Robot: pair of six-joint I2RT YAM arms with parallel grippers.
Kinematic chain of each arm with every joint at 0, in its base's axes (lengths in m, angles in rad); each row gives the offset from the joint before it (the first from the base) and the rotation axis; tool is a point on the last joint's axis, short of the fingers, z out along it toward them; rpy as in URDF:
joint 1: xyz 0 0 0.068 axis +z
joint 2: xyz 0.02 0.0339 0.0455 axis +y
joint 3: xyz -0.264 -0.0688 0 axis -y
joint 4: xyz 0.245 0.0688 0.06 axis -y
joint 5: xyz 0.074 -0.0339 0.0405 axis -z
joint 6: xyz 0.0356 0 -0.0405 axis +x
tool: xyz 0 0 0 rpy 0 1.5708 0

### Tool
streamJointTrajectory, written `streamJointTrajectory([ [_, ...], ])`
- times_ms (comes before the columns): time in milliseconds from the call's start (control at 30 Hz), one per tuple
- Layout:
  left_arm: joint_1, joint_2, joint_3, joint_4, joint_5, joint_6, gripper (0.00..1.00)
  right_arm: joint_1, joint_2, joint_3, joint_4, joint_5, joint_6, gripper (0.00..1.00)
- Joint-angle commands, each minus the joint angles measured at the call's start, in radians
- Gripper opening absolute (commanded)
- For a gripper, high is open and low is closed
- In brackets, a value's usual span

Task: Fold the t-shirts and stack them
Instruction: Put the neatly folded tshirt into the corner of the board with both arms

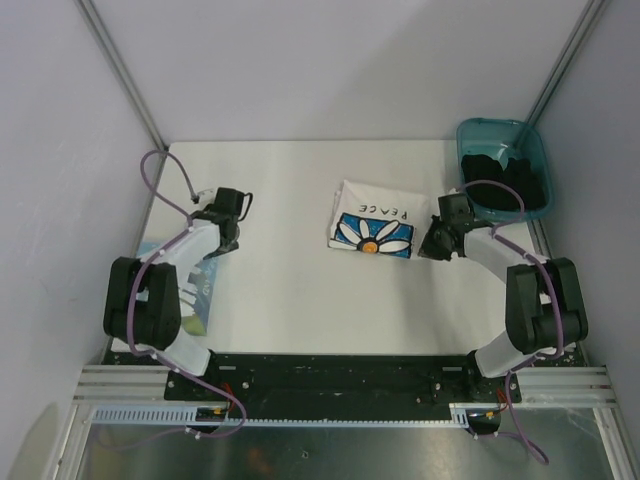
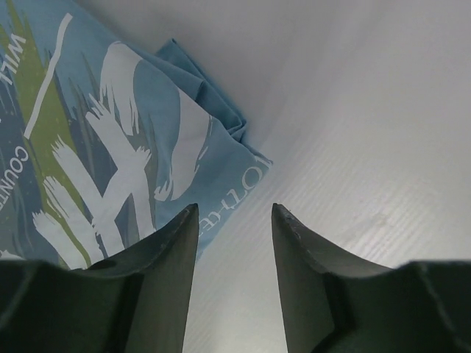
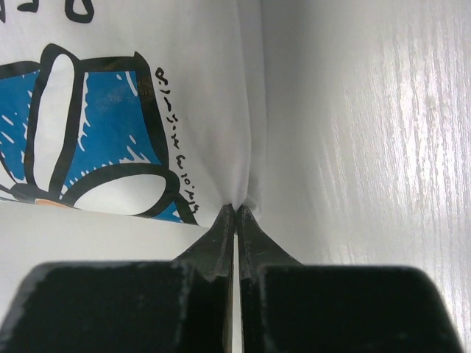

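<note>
Right tool (image 3: 237,212): your jaws are fully closed, tips pressed together on a pinch of the daisy tee (image 3: 147,110). The white fabric gathers into a pucker right at the tips, at the tee's right-hand edge, just beside the blue print and the small black handwriting along it.

From the top camera, the daisy tee (image 1: 372,228) lies folded, print side up, on the bench (image 1: 290,300), roughly mid-depth and right of centre. Black lettering sits toward the far edge, the flower toward the near edge. Your right tool (image 1: 432,240) sits at the tee's right side, low to the bench.

Left tool (image 2: 234,213): your jaws are partly open with nothing between them, the edge of the blue-graphic tee and bare bench showing in the gap. The left finger (image 2: 173,279) overlaps the edge of the blue-graphic tee (image 2: 110,147) in the wrist view; I can't tell whether it touches the cloth. That tee's corner, with a crumpled blue fold, lies just ahead and left of the tips.

In the top view, the blue-graphic tee (image 1: 197,290) is at the left edge of the bench, near the near-left corner, mostly hidden under your left arm. The left tool (image 1: 230,212) is farther in, well apart from the daisy tee.

Teal bin (image 1: 505,165) sits at the far-right corner with dark items inside.
</note>
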State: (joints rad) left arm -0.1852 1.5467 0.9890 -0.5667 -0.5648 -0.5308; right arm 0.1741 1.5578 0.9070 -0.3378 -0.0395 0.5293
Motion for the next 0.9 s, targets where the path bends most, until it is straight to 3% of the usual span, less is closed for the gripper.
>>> streamJointTrajectory([
  [0,0.016,0.051,0.049,-0.024,-0.101,0.014,0.5,-0.012,-0.052,-0.02,-0.01,-0.026,-0.015,0.0],
  [233,0.03,0.149,0.08,-0.024,-0.08,0.017,0.53,-0.018,-0.064,-0.026,-0.011,-0.04,-0.02,0.0],
  [367,0.035,0.179,0.084,-0.022,-0.066,0.005,0.49,-0.023,-0.068,-0.029,-0.017,-0.042,-0.026,0.0],
  [467,0.037,0.187,0.092,-0.022,-0.066,0.007,0.38,-0.026,-0.075,-0.032,-0.019,-0.041,-0.028,0.0],
  [633,0.035,0.186,0.106,-0.021,-0.047,0.023,0.05,-0.028,-0.078,-0.035,-0.026,-0.033,-0.029,0.0],
  [867,-0.003,0.137,0.124,-0.023,0.048,0.017,0.0,-0.03,-0.085,-0.049,-0.034,-0.023,-0.029,0.0],
])
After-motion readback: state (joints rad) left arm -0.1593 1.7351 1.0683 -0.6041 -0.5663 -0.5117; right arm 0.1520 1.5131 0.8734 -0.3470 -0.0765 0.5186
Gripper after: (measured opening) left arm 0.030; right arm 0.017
